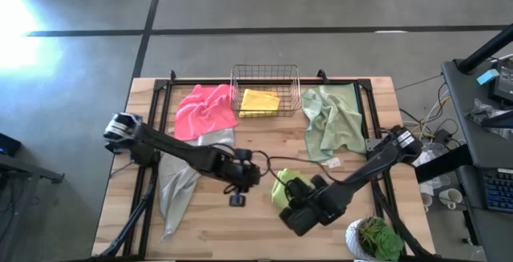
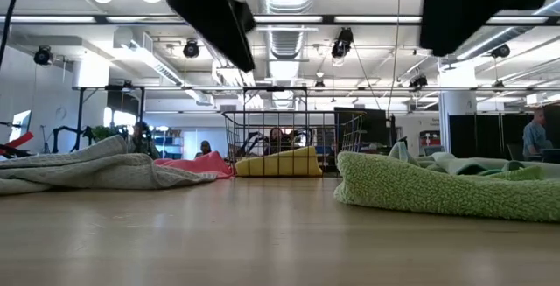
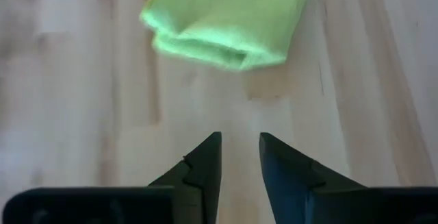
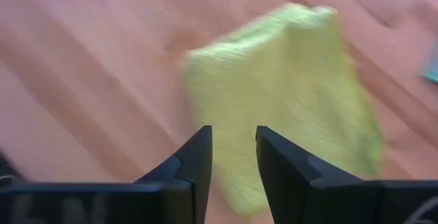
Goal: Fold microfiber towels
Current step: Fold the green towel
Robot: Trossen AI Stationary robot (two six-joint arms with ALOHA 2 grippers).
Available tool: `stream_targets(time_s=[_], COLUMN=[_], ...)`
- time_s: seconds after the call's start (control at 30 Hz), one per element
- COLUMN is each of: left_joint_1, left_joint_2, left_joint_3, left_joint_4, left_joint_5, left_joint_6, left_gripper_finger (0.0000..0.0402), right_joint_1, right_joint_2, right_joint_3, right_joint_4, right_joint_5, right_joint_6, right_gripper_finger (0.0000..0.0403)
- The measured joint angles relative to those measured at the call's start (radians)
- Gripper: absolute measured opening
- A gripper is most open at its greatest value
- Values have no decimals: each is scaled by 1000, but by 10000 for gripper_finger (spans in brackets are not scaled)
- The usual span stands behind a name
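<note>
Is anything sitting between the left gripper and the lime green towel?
Nothing visible. In the left wrist view only bare table lies between the left gripper and the folded lime green towel. The right gripper hovers over that towel from the other side.

Lime green towel, hot pink towel, yellow towel, wire basket.

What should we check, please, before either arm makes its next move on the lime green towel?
1. Lime green towel folded, lying on the table: ok.
2. Left gripper empty, fingers apart, short of the towel: ok.
3. Right gripper open over the towel, gripping nothing: ok.
4. Fold edges aligned: cannot tell.
5. Yellow towel in the wire basket: ok.
6. Pink towel, grey towel and sage towel unfolded: not ok.
</note>
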Motion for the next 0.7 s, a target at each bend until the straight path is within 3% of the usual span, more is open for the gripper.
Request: stream_targets(time_s=[0.13, 0.33, 0.5, 0.7], left_joint_1=[-1, -1, 0, 0], left_joint_2=[-123, -275, -374, -472], left_joint_3=[-16, -64, -136, -208], left_joint_4=[-68, -68, -66, -69], left_joint_5=[-43, -66, -118, -140], left_joint_6=[-6, -6, -8, -7], left_gripper_finger=[84, 84, 84, 84], right_joint_1=[-25, -68, -106, -136], right_joint_2=[40, 59, 59, 60], right_joint_3=[-5, -13, -24, -85], right_joint_4=[89, 131, 162, 320], right_joint_5=[0, 1, -11, -63], right_joint_6=[-59, -64, -57, -67], right_gripper_finger=[79, 15, 9, 8])
